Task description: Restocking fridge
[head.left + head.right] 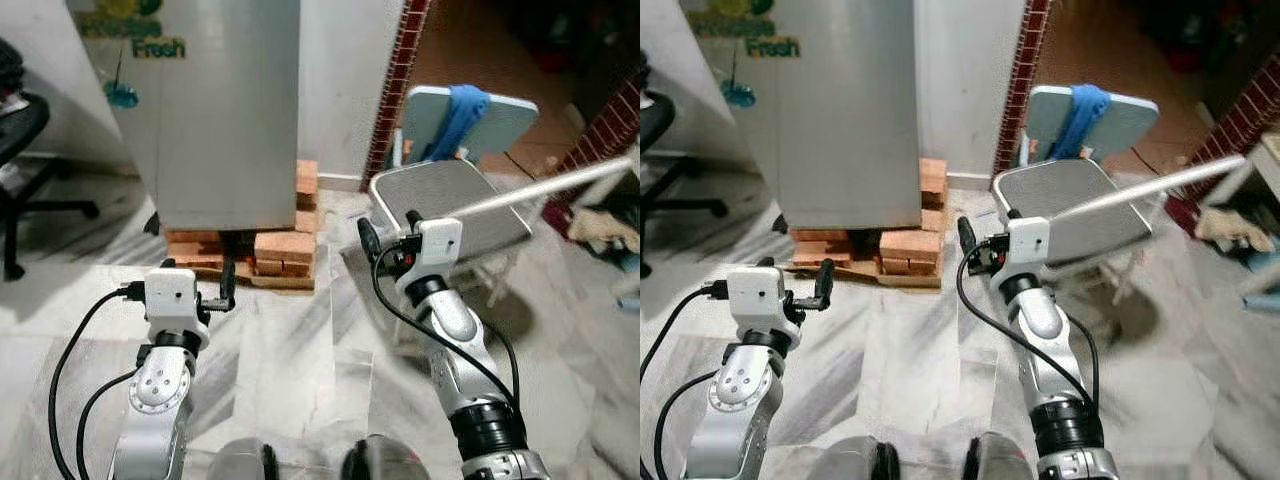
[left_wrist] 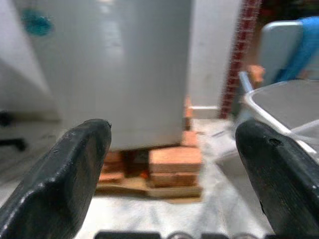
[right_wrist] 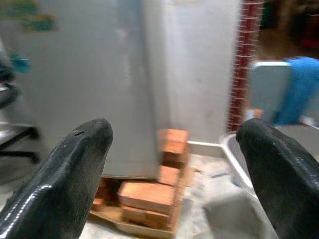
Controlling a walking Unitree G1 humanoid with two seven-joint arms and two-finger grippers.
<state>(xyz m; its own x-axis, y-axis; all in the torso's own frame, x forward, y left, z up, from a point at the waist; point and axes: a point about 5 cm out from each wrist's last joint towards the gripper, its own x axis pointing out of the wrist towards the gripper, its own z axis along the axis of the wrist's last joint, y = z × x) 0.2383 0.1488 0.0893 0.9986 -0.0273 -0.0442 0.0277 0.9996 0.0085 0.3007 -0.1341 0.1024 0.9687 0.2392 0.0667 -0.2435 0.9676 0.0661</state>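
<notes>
Both the left tool (image 1: 228, 288) and right tool (image 1: 388, 236) are spread wide and empty before the closed fridge (image 1: 215, 110) on its bricks (image 1: 285, 245); stepping closer may clip the chair (image 1: 450, 195) beside it.

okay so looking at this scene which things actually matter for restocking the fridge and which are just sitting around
For the job:
- fridge, door shut, raised on bricks
- left gripper, open, holding nothing
- right gripper, open, holding nothing

Just lying about:
- grey chair with a blue cloth over its back, right of the fridge
- black office chair at far left
</notes>
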